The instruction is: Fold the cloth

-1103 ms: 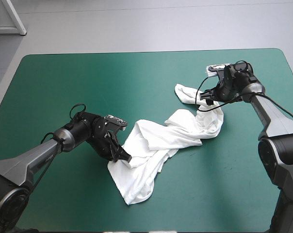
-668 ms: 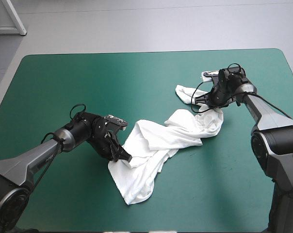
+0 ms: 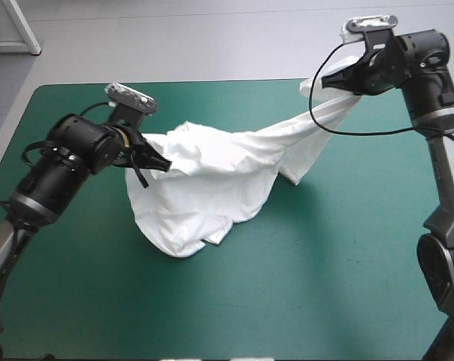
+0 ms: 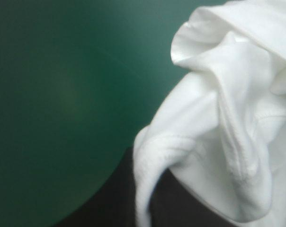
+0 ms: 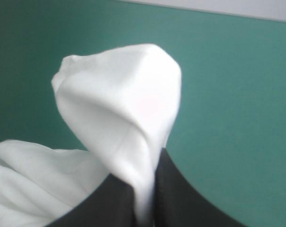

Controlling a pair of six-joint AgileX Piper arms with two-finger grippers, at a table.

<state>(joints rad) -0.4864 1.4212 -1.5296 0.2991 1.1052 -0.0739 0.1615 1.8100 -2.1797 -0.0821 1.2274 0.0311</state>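
Left claw [image 3: 164, 163] is all but closed, pinching a bunched edge of the T-shirt [image 3: 212, 180]. In its wrist view the black fingers [image 4: 114, 201] show as a dark arch with a white strip of fabric running down between them and gathered folds billowing ahead. It is held up over the left half of the table [image 3: 325, 293], pointing toward the middle. From that grip the T-shirt hangs as a wide, creased sheet over the table's centre, its lowest fold drooping on the near side below the left claw. Whether that fold touches the teal-green cover cannot be told. Farther right the cloth narrows into a twisted band that climbs toward the far right corner, with a short flap hanging under it. There the right claw [image 3: 336, 80], held high by the far edge, is likewise nearly closed on the T-shirt. In its wrist view a rounded peak of white fabric stands ahead of its fingers, the pinched strip between them.
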